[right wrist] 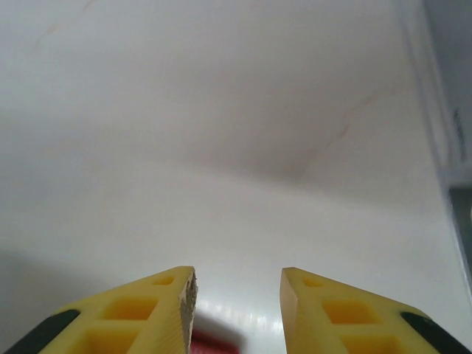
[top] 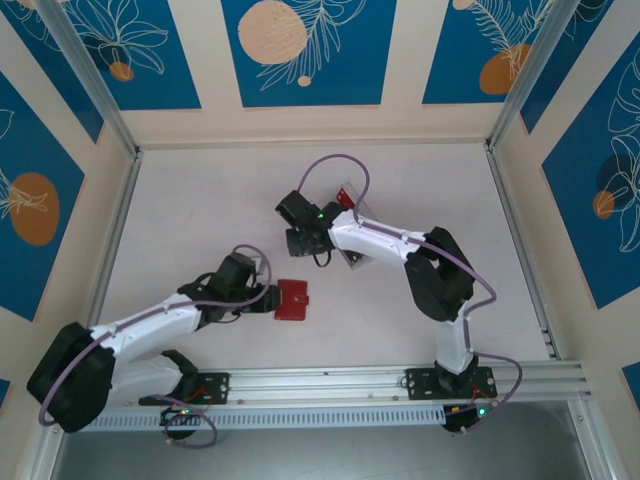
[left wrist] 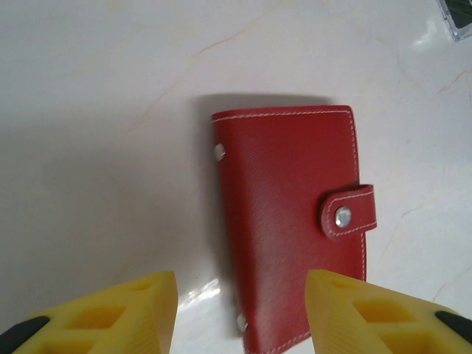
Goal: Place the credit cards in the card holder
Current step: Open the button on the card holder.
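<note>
Card holder (left wrist: 287,221) lies flat on the smooth white table (top: 200,220) by the left arm, shut and snapped. It's dark red grained leather-look with pale stitching and rounded corners. Step: opening it, no card in yet. Left end effector (left wrist: 242,276) is half-spread, empty, poised at its near end. Right end effector (right wrist: 237,271) is part-spread above the table, with a red sliver (right wrist: 215,343) low between the fingers, can't tell what. Next: pop the metal-studded snap tab (left wrist: 346,214).

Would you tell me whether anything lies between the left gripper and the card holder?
Nothing visible does. The left gripper is open right at the near edge of the card holder, with bare table beside it. The holder lies closed, its snap tab fastened, so the cover itself stands between any card and the inside.
</note>
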`<state>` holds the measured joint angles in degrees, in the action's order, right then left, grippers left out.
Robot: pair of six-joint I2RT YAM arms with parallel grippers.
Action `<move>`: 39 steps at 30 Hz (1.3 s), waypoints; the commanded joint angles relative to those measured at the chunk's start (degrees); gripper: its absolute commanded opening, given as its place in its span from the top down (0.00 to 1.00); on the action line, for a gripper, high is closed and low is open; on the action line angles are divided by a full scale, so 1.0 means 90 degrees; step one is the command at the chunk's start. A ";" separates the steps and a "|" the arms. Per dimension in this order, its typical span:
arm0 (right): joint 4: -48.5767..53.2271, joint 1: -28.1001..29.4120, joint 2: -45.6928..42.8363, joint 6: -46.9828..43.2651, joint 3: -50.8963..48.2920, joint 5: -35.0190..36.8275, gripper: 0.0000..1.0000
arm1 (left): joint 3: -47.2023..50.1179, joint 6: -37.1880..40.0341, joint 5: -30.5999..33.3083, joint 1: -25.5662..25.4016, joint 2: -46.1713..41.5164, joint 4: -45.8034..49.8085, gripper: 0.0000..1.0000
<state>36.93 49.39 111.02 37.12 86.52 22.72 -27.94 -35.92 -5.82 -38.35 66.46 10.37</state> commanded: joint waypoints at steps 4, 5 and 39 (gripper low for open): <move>0.0328 0.0386 -0.0302 0.0476 -0.0917 -0.0283 0.58 | -0.0191 0.0100 0.0724 -0.0407 0.0579 -0.0292 0.57; 0.0330 0.0472 -0.0305 0.0515 -0.0972 -0.0312 0.57 | -0.0141 0.0043 0.0809 -0.0474 0.0658 -0.0365 0.59; -0.1530 0.0914 0.0165 0.1592 -0.1822 -0.2070 0.52 | 0.1122 -0.1009 0.1605 -0.1691 0.1179 -0.2278 0.83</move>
<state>28.80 55.81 109.62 48.75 71.33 8.67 -19.79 -44.95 13.13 -51.57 74.00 -8.21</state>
